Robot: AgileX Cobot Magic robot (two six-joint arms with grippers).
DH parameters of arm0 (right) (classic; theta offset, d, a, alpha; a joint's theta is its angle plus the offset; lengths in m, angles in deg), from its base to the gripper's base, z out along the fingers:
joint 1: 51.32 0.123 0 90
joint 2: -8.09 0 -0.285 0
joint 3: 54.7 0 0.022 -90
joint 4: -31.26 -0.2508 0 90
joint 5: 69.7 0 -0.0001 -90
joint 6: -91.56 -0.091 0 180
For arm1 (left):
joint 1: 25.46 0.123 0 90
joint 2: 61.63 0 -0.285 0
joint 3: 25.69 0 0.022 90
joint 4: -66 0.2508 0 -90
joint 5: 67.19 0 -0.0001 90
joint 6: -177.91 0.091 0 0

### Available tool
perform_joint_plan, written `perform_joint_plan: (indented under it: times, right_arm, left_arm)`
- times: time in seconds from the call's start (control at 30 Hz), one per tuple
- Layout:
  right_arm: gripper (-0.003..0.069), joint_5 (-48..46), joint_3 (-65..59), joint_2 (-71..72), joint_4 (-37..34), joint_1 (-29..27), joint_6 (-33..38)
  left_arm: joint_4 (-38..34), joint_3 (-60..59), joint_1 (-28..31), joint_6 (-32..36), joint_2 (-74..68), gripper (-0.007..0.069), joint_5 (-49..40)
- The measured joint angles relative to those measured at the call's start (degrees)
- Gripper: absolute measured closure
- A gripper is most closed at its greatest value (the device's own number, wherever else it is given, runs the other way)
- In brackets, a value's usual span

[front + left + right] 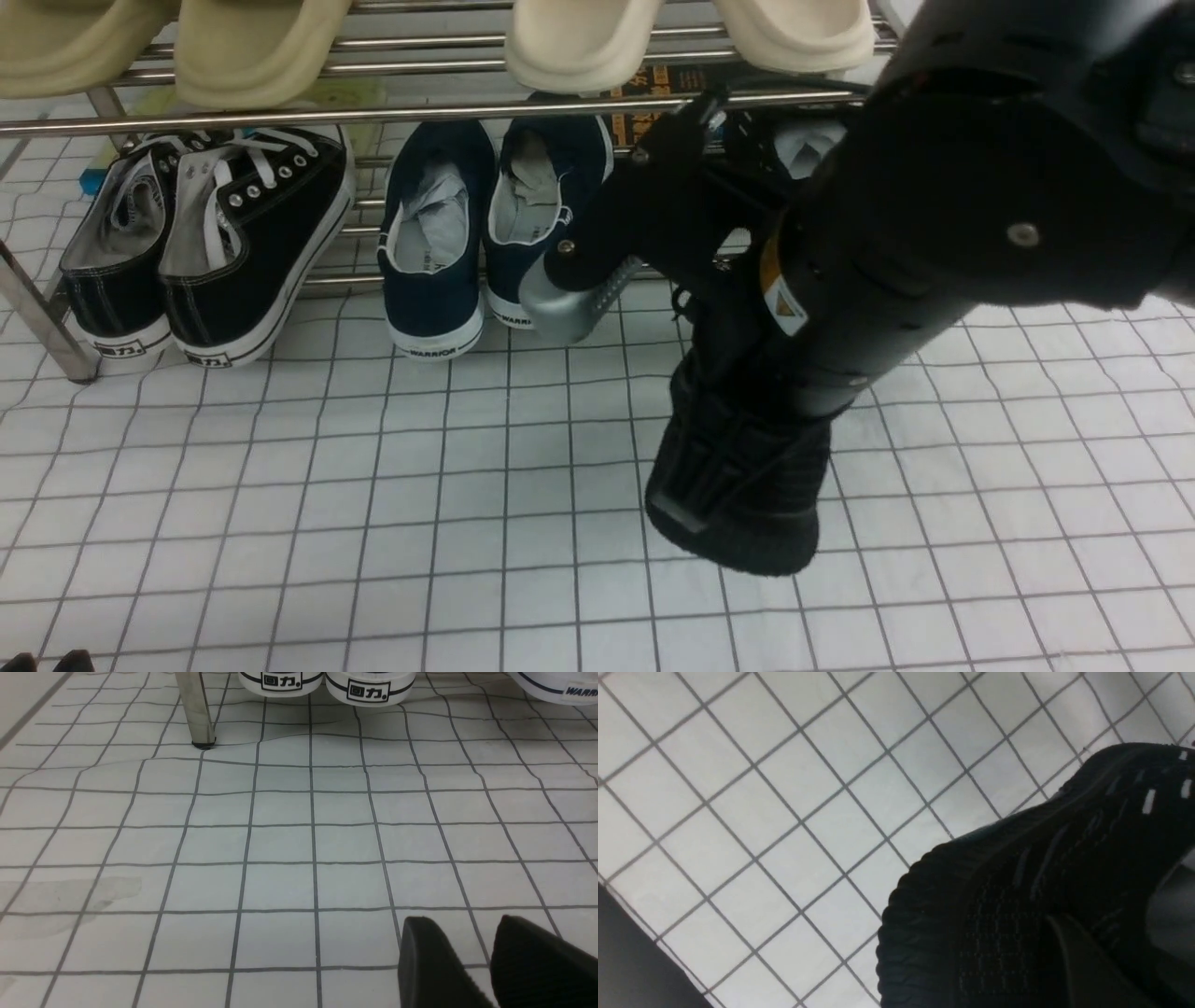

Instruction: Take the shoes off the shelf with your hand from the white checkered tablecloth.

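Observation:
One black knit shoe (738,485) hangs from my right gripper, toe low over the white checkered tablecloth (373,485). My right gripper (1111,938) is shut on its upper part; one of the fingers (1069,947) lies across the knit. In the right wrist view the shoe (1017,882) shows its ribbed sole and white dashes. The other black shoe (805,147), with white stuffing, sits on the lower tier of the chrome shelf (373,114), mostly hidden by my right arm. My left gripper (493,952) rests low over the cloth, jaws slightly apart, nothing between them.
Black canvas sneakers (215,243) and navy slip-ons (439,243) stand on the lower tier left of the arm. Cream slippers (252,47) lie on the top tier. A chrome shelf leg (196,709) stands on the cloth ahead of the left gripper.

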Motion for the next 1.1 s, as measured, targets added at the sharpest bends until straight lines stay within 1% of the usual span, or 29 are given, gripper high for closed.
perform_joint_plan:
  times: [0.13,0.33,0.57,0.67,0.73,0.8,0.83,0.87,0.9,0.93,0.97,1.0,1.03,1.07,1.1]
  right_arm:
    - [0.0639,3.59,0.00,-2.17,1.52,0.00,0.40]
    - [0.0638,7.02,0.00,-6.47,4.22,0.00,4.00]
    - [0.0638,8.21,0.00,-10.73,6.18,0.00,5.22]
    - [0.0627,8.29,0.00,-12.66,6.18,0.00,5.15]
    - [0.0605,8.34,0.00,-13.75,5.79,0.00,4.87]
    - [0.0533,8.41,0.00,-14.85,4.28,0.00,4.70]
    - [0.0480,8.41,0.00,-15.17,3.52,0.06,4.70]
    - [0.0460,8.41,0.00,-15.18,3.43,0.06,4.70]
    - [0.0388,8.03,0.00,-15.29,2.44,0.06,4.70]
    - [0.0367,7.95,0.00,-15.29,2.32,0.06,4.70]
    - [0.0296,6.71,0.22,-15.29,2.23,0.06,4.65]
    - [0.0268,5.63,0.69,-15.29,2.23,0.06,4.65]
    - [0.0265,4.97,0.80,-15.29,2.23,0.06,4.65]
    - [0.0264,2.25,2.27,-15.29,2.23,-0.06,4.65]
    - [0.0291,0.41,3.47,-15.29,2.23,-0.24,4.65]
  left_arm:
    - [0.00,0.00,0.00,0.00,0.00,0.0385,0.00]
    - [0.00,0.00,0.00,0.00,0.00,0.0385,0.00]
    - [0.00,0.00,0.00,0.00,0.00,0.0385,0.00]
    - [0.00,0.00,0.00,0.00,0.00,0.0385,0.00]
    - [0.00,0.00,0.00,0.00,0.00,0.0385,0.00]
    - [0.00,0.00,0.00,0.00,0.00,0.0385,0.00]
    - [0.00,0.00,0.00,0.00,0.00,0.0385,0.00]
    - [0.00,0.00,0.00,0.00,0.00,0.0385,0.00]
    - [0.00,0.00,0.00,0.00,0.00,0.0385,0.00]
    - [0.00,0.00,0.00,0.00,0.00,0.0385,0.00]
    - [0.00,0.00,0.00,0.00,0.00,0.0385,0.00]
    - [0.00,0.00,0.00,0.00,0.00,0.0385,0.00]
    - [0.00,0.00,0.00,0.00,0.00,0.0385,0.00]
    - [0.00,0.00,0.00,0.00,0.00,0.0385,0.00]
    - [0.00,0.00,0.00,0.00,0.00,0.0385,0.00]
